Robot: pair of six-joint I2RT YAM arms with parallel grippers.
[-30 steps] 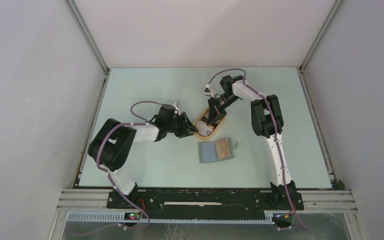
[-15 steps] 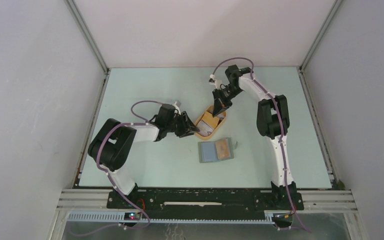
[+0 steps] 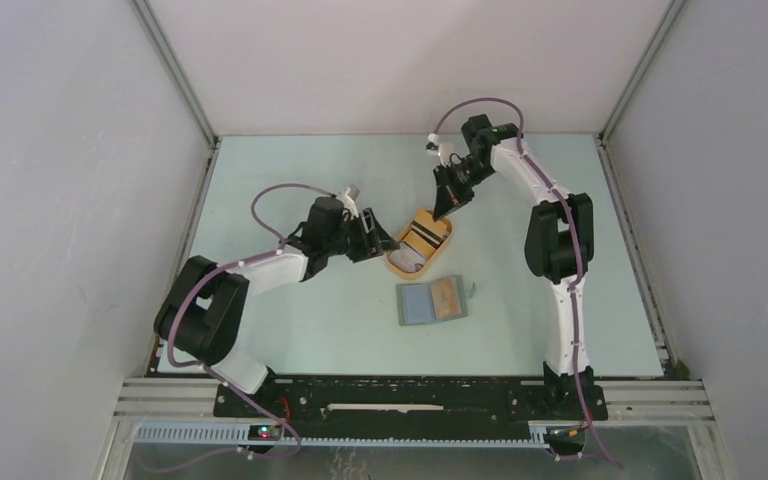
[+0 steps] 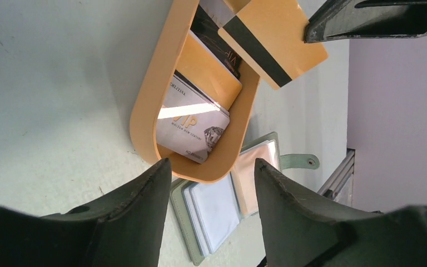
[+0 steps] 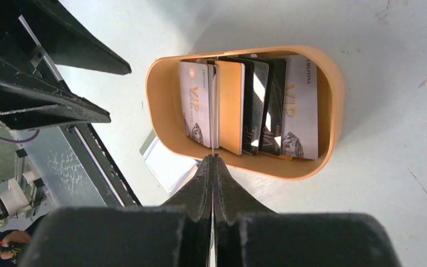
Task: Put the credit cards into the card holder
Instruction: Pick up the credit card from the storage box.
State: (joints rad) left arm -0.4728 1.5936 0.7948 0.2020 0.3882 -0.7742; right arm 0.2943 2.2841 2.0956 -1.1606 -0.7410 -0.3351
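We find the task in an early stage, with most of the work outstanding. The right gripper (image 5: 213,167) is closed on one tan card with a dark stripe (image 4: 272,41), pinched by its edge and lifted clear above the far end of the orange tray (image 5: 329,100). The card has not been brought to the card holder (image 3: 422,303). The card holder lies unfolded and flat on the table (image 3: 290,330), just on the near side of the tray, with its clear sleeves facing up and its snap tab pointing to the right. Its right half shows a tan patch in the overhead view. We judge this may be a card already seated, but we cannot confirm it. The remaining credit cards (image 5: 231,105) lie tilted and overlapping in the tray, faces up: two whitish ones, a tan one and at least two black ones. The left gripper (image 4: 208,172) has its jaws apart and holds nothing. It is poised at the near end of the tray, and we cannot tell whether it touches the rim. Outstanding items are carrying the held card to a sleeve, inserting it, and repeating for every card in the tray.
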